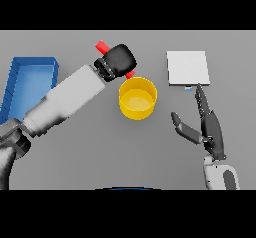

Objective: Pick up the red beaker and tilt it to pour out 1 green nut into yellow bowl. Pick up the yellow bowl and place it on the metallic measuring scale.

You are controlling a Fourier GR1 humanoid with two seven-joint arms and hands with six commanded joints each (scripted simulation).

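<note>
Red beaker (103,46) gripped by left hand (120,58), tilted over yellow bowl (137,99); right hand (209,127) fingers kept straight, open.

It looked like a lab bench: a bare grey table (75,157) with a scale (187,68) at two o'clock.

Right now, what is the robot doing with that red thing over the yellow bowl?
The robot's left hand is holding a red beaker, tipped so its lower end points at the rim of the yellow bowl. The bowl sits on the grey table and looks empty inside. The right hand waits open nearby, fingers pointing toward the flat scale. A blue bin stands off to the left.
</note>
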